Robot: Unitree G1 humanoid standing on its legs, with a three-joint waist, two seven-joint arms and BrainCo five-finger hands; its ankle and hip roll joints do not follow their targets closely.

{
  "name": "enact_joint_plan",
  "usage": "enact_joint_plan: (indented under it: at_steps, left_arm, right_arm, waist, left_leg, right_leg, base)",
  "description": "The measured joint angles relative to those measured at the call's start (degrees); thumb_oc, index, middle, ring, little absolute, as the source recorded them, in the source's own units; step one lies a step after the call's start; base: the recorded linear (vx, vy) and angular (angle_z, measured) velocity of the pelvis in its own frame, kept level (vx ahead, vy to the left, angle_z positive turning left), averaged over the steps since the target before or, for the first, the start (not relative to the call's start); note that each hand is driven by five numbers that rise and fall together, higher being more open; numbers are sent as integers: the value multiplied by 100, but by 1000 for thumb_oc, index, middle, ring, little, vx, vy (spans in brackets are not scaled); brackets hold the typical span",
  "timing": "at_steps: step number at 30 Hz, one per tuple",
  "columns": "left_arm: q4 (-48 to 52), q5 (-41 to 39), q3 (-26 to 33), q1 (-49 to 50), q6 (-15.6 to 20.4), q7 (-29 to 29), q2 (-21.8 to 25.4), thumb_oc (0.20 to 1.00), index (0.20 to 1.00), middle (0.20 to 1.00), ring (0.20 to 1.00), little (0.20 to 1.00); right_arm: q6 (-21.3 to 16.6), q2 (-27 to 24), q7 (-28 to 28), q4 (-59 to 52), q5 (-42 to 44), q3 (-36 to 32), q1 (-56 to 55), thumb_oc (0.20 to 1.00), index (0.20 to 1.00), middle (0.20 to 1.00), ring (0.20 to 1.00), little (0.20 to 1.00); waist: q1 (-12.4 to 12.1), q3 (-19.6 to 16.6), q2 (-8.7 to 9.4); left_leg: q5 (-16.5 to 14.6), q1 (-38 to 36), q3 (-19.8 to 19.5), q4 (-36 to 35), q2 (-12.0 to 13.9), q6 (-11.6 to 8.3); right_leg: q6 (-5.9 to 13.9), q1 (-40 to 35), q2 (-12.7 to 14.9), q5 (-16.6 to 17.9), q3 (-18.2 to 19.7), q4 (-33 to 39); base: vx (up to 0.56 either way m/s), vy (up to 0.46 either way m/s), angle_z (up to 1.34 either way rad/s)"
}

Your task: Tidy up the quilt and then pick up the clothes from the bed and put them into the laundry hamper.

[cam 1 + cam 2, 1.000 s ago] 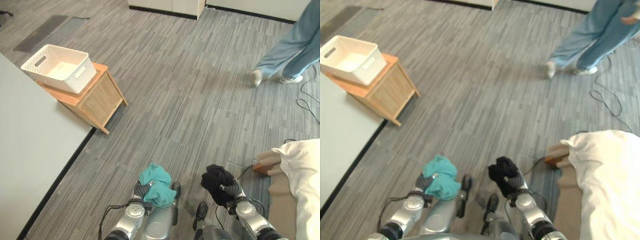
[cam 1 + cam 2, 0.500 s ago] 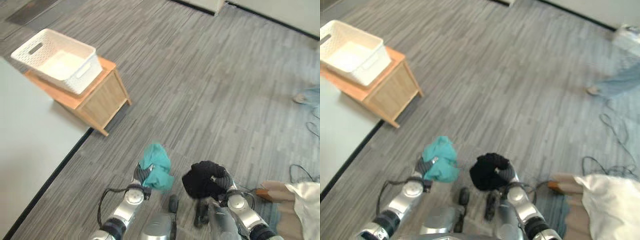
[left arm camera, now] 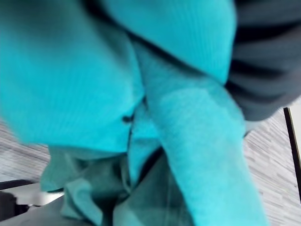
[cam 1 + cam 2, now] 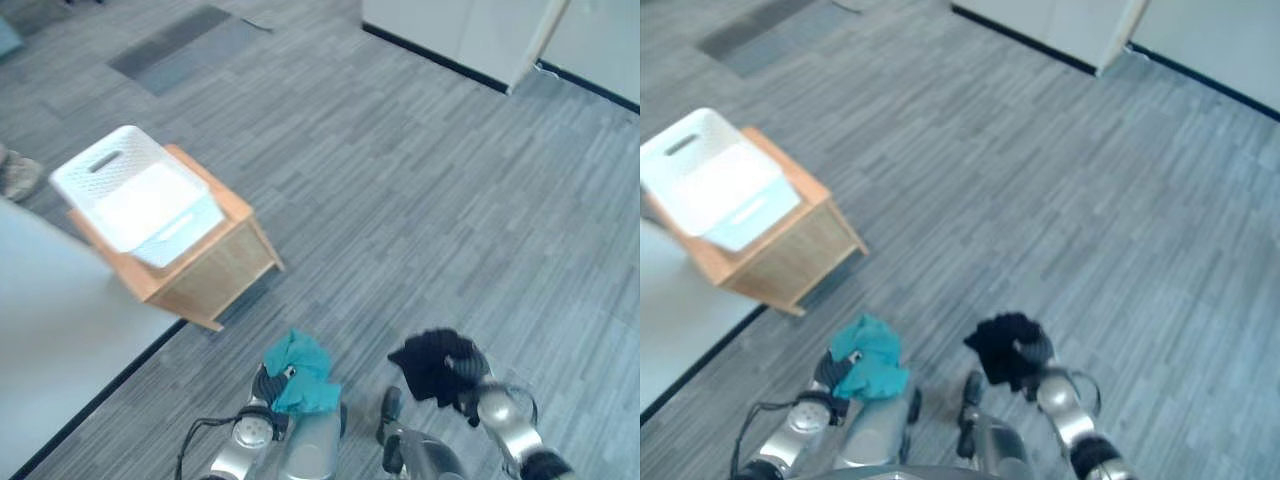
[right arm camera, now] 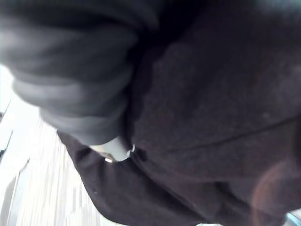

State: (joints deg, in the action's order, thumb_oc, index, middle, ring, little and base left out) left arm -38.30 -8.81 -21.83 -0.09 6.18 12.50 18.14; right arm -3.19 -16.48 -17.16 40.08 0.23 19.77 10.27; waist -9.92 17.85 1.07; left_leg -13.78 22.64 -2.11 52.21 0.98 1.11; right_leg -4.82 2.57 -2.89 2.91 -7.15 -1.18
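A bunched teal garment [image 4: 300, 372] sits in my left hand [image 4: 266, 385], low in the eye views; up close the teal cloth [image 3: 117, 84] drapes over the hand's dark cover. My right hand [image 4: 472, 372] is shut on a crumpled black garment [image 4: 432, 366], which shows as black cloth [image 5: 202, 117] wrapped past the cover in the right wrist view. The white slotted laundry hamper [image 4: 135, 195] stands empty on a small wooden cabinet [image 4: 215, 262] ahead and to the left. Both hands hover above the floor, well short of the hamper.
A pale flat surface with a dark edge [image 4: 60, 340] runs along the left, touching the cabinet. White cupboards [image 4: 480, 35] line the far wall. A darker mat [image 4: 175, 40] lies on the grey plank floor far left. A person's shoe [image 4: 15, 175] shows at the left edge.
The camera has swung left: the bed and the person at the right have left the picture, and the hamper sits nearer the middle. Both hands still hold their garments.
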Motion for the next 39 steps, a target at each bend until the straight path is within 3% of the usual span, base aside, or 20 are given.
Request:
enact_joint_plan:
  at_steps: [4,5,8,9,11,12,14,17,18,21,23,25,26,27,28,31,33,34,37,39]
  left_arm:
    - [-216,61,-2,-355,74,-122,-267,200,200,200,200,200]
    - [-218,109,17,-490,75,-122,-349,200,200,200,200,200]
    - [-332,119,230,-406,39,-104,-366,200,200,200,200,200]
    - [-449,122,192,-257,-67,-107,-358,200,200,200,200,200]
    - [-555,171,145,-199,-127,-109,-390,200,200,200,200,200]
    - [-534,288,21,-238,-130,-116,-326,200,200,200,200,200]
    - [-518,355,-11,-349,-132,-51,-369,200,200,200,200,200]
    - [-474,515,-90,-538,-149,55,-348,200,200,200,200,200]
    - [-345,516,-69,-547,-112,124,-286,200,200,200,200,200]
    - [-336,497,137,-401,-90,168,-235,200,200,200,200,200]
    - [-332,475,193,-224,-69,189,-266,200,200,200,200,200]
    - [-519,303,191,-115,3,262,-121,200,200,200,200,200]
    - [-579,240,245,74,64,269,-273,200,200,200,200,200]
    - [-715,212,400,103,133,265,-358,200,200,200,200,200]
    - [-746,-21,498,220,145,273,-574,200,200,200,200,200]
    - [-533,-237,544,323,148,241,-570,200,200,200,200,200]
    - [-447,-238,637,3,126,104,-618,200,200,200,200,200]
    - [-289,-242,680,-41,144,65,-675,200,200,200,200,200]
    - [-129,-217,720,-48,298,53,-453,200,200,200,200,200]
    - [-215,-204,783,75,202,-21,-481,200,200,200,200,200]
  right_arm:
    - [-203,203,96,260,375,528,461,200,200,200,200,200]
    - [-201,173,118,75,366,727,197,200,200,200,200,200]
    - [-105,331,393,-297,205,1339,-199,200,200,200,200,200]
    - [-189,475,464,-295,191,1311,-282,200,200,200,200,200]
    - [-201,580,494,-138,186,1140,-314,200,200,200,200,200]
    - [-188,583,493,-104,183,1008,-374,200,200,200,200,200]
    - [-232,564,480,-89,77,782,-342,200,200,200,200,200]
    - [-306,440,404,-65,41,436,-409,200,200,200,200,200]
    - [-313,394,333,-63,51,149,-687,200,200,200,200,200]
    - [-290,304,280,177,113,62,-842,200,200,200,200,200]
    - [-263,260,232,205,144,33,-944,200,200,200,200,200]
    - [-193,310,224,212,241,30,-1189,200,200,200,200,200]
    - [-198,300,253,380,263,15,-957,200,200,200,200,200]
    - [-182,270,251,547,319,25,-835,200,200,200,200,200]
    - [-153,199,306,568,419,42,-720,200,200,200,200,200]
    - [-266,76,263,199,489,17,-431,200,200,200,200,200]
    - [-399,-544,681,217,642,11,-274,200,200,200,200,200]
    - [-332,-981,742,96,660,24,-489,200,200,200,200,200]
    - [-244,-921,520,-300,409,-189,-695,200,200,200,200,200]
    - [-221,-613,540,-575,202,-117,-960,200,200,200,200,200]
  waist:
    - [-158,16,28]
    - [-129,5,68]
    - [-154,-139,413]
    - [-116,-177,397]
    - [-68,-184,253]
    - [21,-197,240]
    - [114,-188,93]
    - [436,-45,-233]
    - [591,-57,-301]
    - [601,-148,-299]
    - [644,-206,-366]
    - [677,-285,-185]
    - [612,-290,-257]
    - [661,-318,-315]
    - [515,-360,-359]
    - [444,-338,60]
    - [605,-212,383]
    - [670,-284,280]
    - [699,-333,441]
    - [803,-465,335]
  left_leg:
    - [873,-191,982,-4202,-145,-152]
    - [937,-184,1844,-4488,-109,-92]
    - [1461,-420,2654,-4310,-140,587]
    - [1676,-803,2376,-4558,-247,976]
    - [1652,-1270,2133,-4769,-293,948]
    - [1592,-1665,1703,-4951,-451,967]
    - [1277,-1898,1121,-4997,-458,925]
    - [1204,-2527,140,-5335,-444,822]
    - [1047,-2881,-696,-5505,-436,614]
    - [571,-3256,-1340,-5514,-334,432]
    - [357,-3406,-1611,-5422,-209,315]
    - [-36,-3725,-1703,-5019,-121,-247]
    - [-47,-3693,-1568,-4670,58,-436]
    - [-36,-3629,-1665,-4323,245,-430]
    - [116,-3241,-1595,-3206,335,-569]
    - [205,-2287,-802,-2343,453,-636]
    - [184,-1536,678,-2463,890,-588]
    - [276,-1224,1354,-2779,954,-505]
    - [486,-948,2681,-3348,694,-176]
    - [467,-1274,3485,-3631,461,48]
  right_leg:
    - [226,-1203,49,-578,-121,603]
    - [298,-1416,47,-809,-467,589]
    - [737,-1949,21,-1261,-1011,309]
    - [807,-1805,190,-1295,-1137,-636]
    - [1321,-1049,586,-1085,-1350,-2866]
    - [1392,-538,873,-1050,-1351,-3772]
    - [1326,396,759,-1104,-794,-4476]
    - [1133,1311,547,-1232,-522,-4122]
    - [1141,1592,654,-1213,-392,-2417]
    - [1380,1824,913,-758,392,28]
    - [1339,1883,1075,-697,540,276]
    - [1231,1463,1254,-54,312,236]
    - [919,1415,1112,855,286,-142]
    - [960,1388,1018,897,237,-387]
    - [640,1115,746,784,84,-433]
    - [382,685,734,579,-193,-93]
    - [330,146,725,553,-880,317]
    - [304,-89,737,421,-1403,496]
    - [556,-357,620,34,-2106,490]
    - [1182,-575,578,-441,-2717,21]
  base:
    - [596,94,-8]
    - [464,101,109]
    - [679,245,84]
    - [504,248,43]
    - [471,223,67]
    - [481,203,105]
    - [459,85,126]
    - [582,-39,195]
    - [638,-141,246]
    - [674,-289,174]
    - [308,-199,138]
    - [626,-356,149]
    - [706,-379,94]
    - [388,-238,59]
    - [131,-127,34]
    - [181,-271,68]
    - [251,-245,150]
    - [311,-136,192]
    - [210,-49,114]
    - [451,52,116]
